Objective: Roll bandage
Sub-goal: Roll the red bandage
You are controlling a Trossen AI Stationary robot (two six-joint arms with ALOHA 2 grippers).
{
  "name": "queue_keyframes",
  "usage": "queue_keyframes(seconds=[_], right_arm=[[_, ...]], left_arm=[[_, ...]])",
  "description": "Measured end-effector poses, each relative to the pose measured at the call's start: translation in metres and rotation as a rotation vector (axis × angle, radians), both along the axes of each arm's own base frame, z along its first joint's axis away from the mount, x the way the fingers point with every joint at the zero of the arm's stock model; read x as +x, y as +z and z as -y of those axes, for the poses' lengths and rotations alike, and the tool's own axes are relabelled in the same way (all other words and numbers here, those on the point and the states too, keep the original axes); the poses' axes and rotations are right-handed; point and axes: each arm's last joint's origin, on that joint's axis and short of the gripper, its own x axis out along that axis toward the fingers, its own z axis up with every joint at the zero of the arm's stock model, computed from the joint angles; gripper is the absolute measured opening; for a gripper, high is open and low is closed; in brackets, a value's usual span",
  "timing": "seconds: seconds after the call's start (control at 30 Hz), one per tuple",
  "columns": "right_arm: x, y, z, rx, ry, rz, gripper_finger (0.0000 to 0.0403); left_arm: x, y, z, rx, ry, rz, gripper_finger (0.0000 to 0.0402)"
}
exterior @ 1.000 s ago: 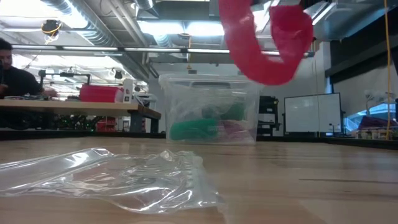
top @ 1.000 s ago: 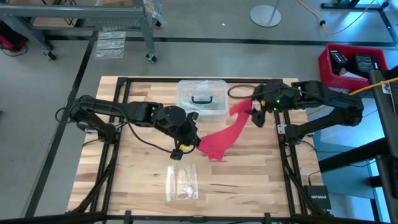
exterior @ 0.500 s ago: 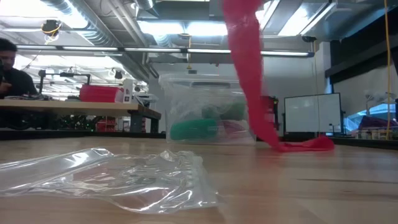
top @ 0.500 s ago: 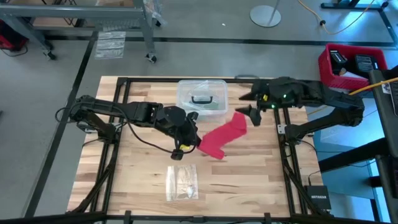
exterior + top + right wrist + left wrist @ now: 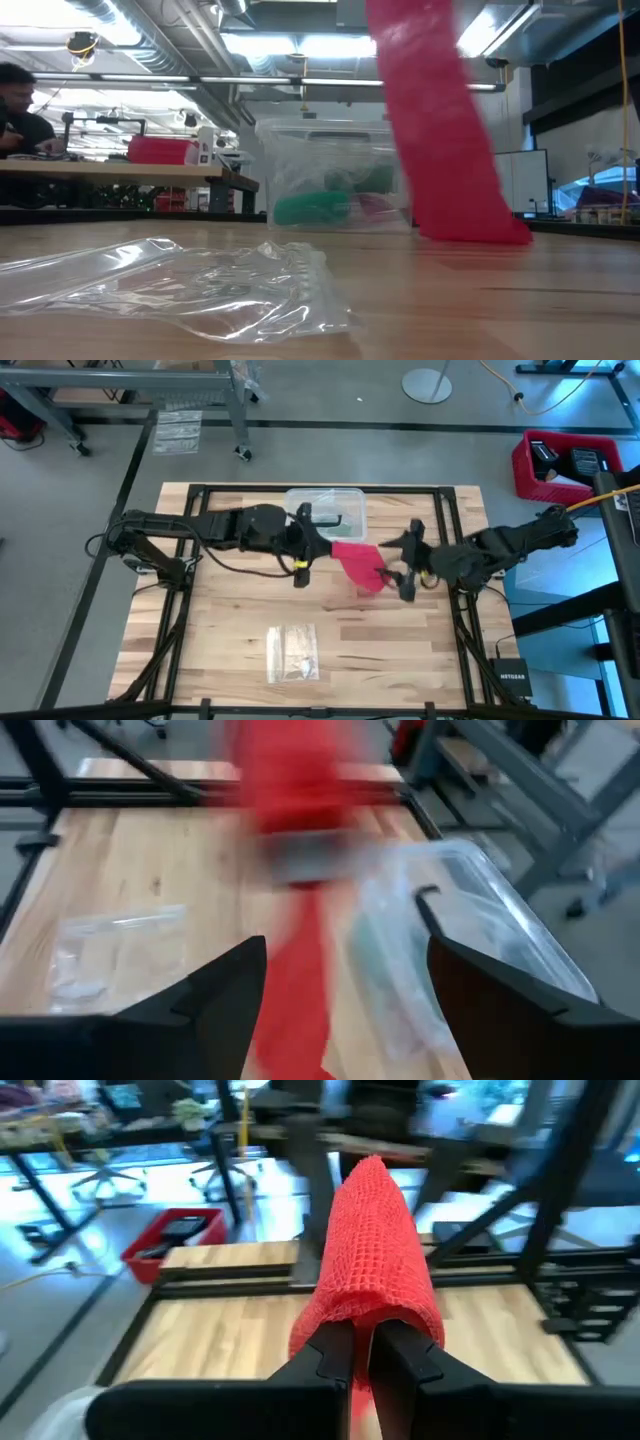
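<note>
Writing first: the only readable bit is white lettering on a small black box point(image 5: 512, 678) sitting on the frame off the right front corner of the table point(image 5: 220, 650), looks like "NETGEAR" but it's tiny, so don't quote me.

Around the table: a red crate point(image 5: 556, 466) with dark stuff in it sits on the floor off to the right, and a metal cart leg point(image 5: 240, 420) stands behind. In the low view a person point(image 5: 22, 115) sits at a bench far back in the room, next to a red case point(image 5: 160, 150).

Containers: a clear plastic box point(image 5: 325, 515) with a black handle sits at the back middle of the table. Through its wall in the low view you can see something green point(image 5: 312, 208) and a bit of something reddish, can't tell what they are. A small clear plastic bag point(image 5: 293, 652) lies flat near the front, well apart from everything else; something pale is inside but I can't make it out.

Now the bandage point(image 5: 358, 563): the left gripper point(image 5: 303, 558) has its fingers pressed together on one end, right in front of the box, and the red strip hangs down from it so the lower end touches the wood. The right gripper point(image 5: 408, 560) is just beside the bandage's other side, fingers spread wide, not gripping it. From the low view the hanging strip partly blocks the box.
</note>
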Motion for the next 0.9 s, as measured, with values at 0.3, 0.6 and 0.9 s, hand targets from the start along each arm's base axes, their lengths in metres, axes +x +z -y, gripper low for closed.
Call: queue_keyframes(seconds=[0.3, 0.6, 0.9], right_arm=[[0.014, -0.025, -0.012, 0.012, -0.025, -0.055, 0.0280], [0.011, -0.050, -0.009, 0.025, 0.004, 0.082, 0.0280], [0.022, -0.091, -0.007, -0.061, 0.004, 0.330, 0.0279]], left_arm=[[0.001, 0.001, -0.007, 0.032, 0.011, 0.005, 0.0011], [0.001, 0.003, -0.005, 0.041, -0.047, 0.028, 0.0011], [0.002, 0.006, -0.005, 0.036, -0.043, 0.058, 0.0011]])
